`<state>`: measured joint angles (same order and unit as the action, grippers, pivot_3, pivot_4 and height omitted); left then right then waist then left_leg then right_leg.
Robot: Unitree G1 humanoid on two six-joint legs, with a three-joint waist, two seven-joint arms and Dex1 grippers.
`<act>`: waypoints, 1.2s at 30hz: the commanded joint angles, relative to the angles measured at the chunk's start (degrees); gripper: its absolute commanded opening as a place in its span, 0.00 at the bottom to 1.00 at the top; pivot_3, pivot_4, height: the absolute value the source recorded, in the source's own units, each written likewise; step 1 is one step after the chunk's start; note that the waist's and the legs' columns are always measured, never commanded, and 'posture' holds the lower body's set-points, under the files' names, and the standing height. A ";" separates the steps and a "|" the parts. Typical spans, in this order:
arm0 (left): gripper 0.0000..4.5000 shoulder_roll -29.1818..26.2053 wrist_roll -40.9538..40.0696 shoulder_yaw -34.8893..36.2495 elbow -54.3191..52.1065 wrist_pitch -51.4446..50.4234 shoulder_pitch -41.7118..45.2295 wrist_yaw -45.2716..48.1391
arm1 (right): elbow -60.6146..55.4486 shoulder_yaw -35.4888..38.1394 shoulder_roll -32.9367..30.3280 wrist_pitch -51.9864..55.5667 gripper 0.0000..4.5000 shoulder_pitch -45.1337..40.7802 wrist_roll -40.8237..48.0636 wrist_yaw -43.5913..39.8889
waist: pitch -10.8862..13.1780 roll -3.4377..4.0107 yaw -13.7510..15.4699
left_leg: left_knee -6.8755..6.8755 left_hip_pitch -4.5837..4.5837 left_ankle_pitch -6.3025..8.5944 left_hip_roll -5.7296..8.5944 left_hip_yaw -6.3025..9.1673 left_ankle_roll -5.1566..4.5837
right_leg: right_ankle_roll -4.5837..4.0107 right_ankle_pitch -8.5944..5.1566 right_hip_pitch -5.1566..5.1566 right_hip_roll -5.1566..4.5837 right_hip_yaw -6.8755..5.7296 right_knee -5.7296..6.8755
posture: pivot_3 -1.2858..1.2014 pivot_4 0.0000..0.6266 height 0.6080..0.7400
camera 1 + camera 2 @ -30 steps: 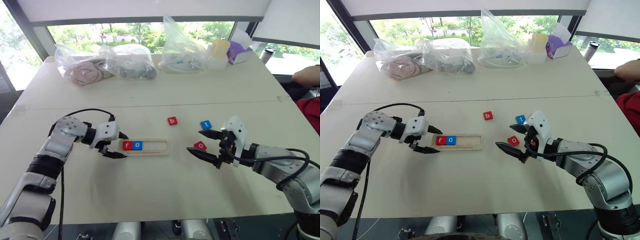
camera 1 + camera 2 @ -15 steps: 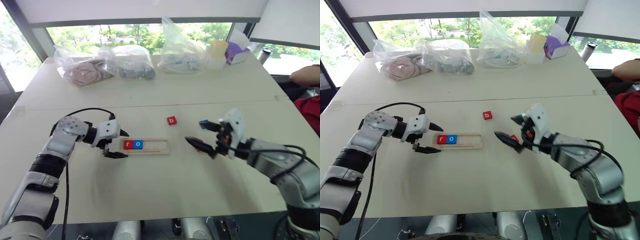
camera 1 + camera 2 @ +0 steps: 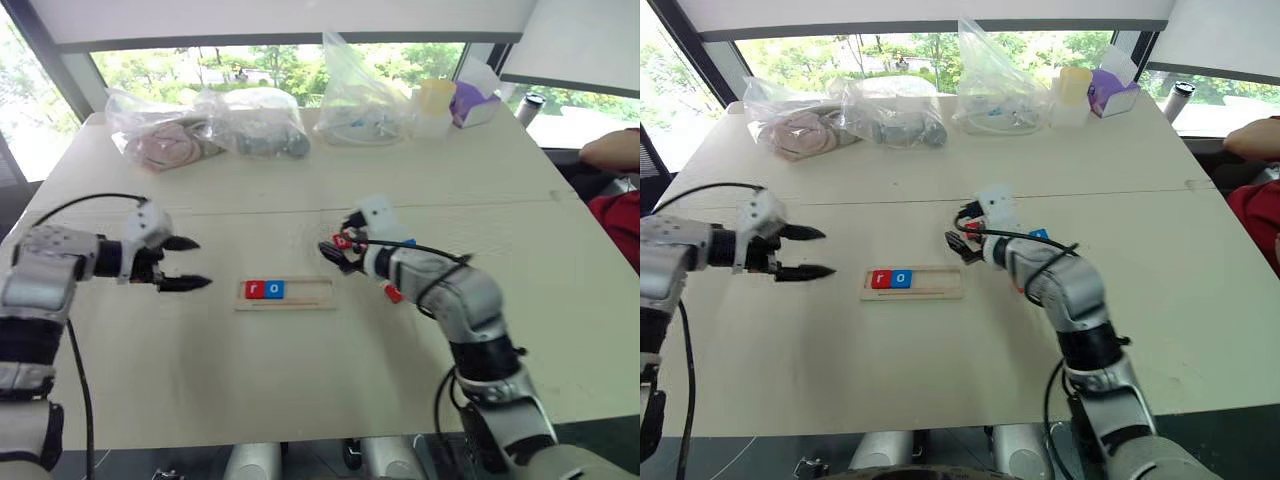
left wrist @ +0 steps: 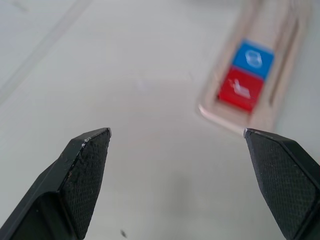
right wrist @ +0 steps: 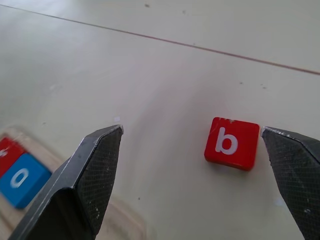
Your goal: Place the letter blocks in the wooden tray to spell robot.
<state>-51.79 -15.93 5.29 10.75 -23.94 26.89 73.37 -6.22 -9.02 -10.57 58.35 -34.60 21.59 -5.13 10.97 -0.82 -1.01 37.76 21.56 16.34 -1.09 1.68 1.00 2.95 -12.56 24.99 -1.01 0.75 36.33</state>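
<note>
1. Letter blocks: five on the table. Three red: r (image 3: 255,289), b (image 5: 231,143), one (image 3: 393,293) mostly hidden under the right arm. Two blue: o (image 3: 276,289), one (image 3: 1038,235) part-hidden behind that arm.
2. Wooden tray (image 3: 310,293): one, holding two of the blocks, r and o, at its left end.
3. Clear plastic bags (image 3: 262,122): three, far edge.
4. Grippers: two, left (image 3: 183,264), right (image 3: 335,249).

This looks like an office or lab room: a big pale bench (image 3: 300,380) stands by wide windows (image 3: 270,62) with trees outside, clear plastic bags (image 3: 210,125) of odds and ends and a tissue box (image 3: 478,100) along its far edge.
</note>
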 commanded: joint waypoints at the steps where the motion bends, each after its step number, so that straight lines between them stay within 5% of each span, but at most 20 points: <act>1: 0.99 2.98 -7.93 7.76 -11.61 -9.07 -3.61 -7.59 | 3.97 0.32 2.28 -1.24 1.00 -1.80 -3.55 2.48 | 0.00 0.00 0.12 | 0.00 0.00 0.01 -0.01 -0.02 -0.02 | 0.03 -0.01 0.00 -0.05 0.02 0.00 | 0.52 0.24 1.00; 11: 0.99 5.86 -13.82 13.54 -22.72 -16.03 -12.11 -17.95 | 13.01 0.38 6.98 -6.00 1.00 -3.25 -10.41 4.86 | -0.02 -0.04 -0.26 | 0.01 -0.15 0.03 0.05 -0.05 -0.04 | -0.05 0.04 -0.04 0.03 0.14 0.05 | 0.52 0.24 1.00; 18: 1.00 6.70 -14.16 11.44 -22.37 -14.67 -11.44 -19.50 | 12.57 -0.22 8.40 -6.89 0.26 -2.47 -13.28 4.27 | -0.03 -0.06 -0.63 | 0.02 -0.16 0.02 0.03 -0.06 -0.04 | -0.29 0.00 -0.03 0.08 0.13 0.05 | 0.52 0.24 1.00; 24: 1.00 7.74 -13.48 8.04 -21.26 -13.16 -9.93 -19.74 | 1.04 0.54 4.11 -6.04 0.26 -0.60 -14.03 0.97 | -0.01 -0.03 -1.36 | 0.00 -0.10 0.02 0.02 -0.04 -0.04 | -0.14 0.09 -0.01 0.08 0.14 0.02 | 0.52 0.24 1.00; 30: 1.00 8.29 -14.08 5.90 -21.88 -13.25 -10.25 -19.34 | -22.79 3.61 -4.64 8.43 0.26 6.48 -12.59 -1.55 | -0.03 -0.06 -1.34 | -0.07 0.01 0.03 0.05 -0.05 -0.04 | -0.08 0.06 0.11 0.03 0.14 -0.01 | 0.52 0.24 1.00; 36: 1.00 8.70 -13.43 3.65 -19.06 -12.21 -8.31 -18.28 | -44.26 11.86 -2.37 31.30 0.26 17.20 -15.59 3.21 | -0.03 -0.06 -1.28 | -0.20 -0.06 0.03 0.03 -0.02 -0.04 | -0.13 0.03 0.13 0.10 0.15 0.00 | 0.52 0.24 1.00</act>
<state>-42.98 -29.29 9.24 -8.05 -37.49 17.21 54.68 -45.83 2.22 -14.37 85.81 -18.18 6.77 -3.05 10.94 -0.89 -2.29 37.53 21.48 16.36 -1.06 1.66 0.96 2.71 -12.61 25.12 -0.90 0.90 36.33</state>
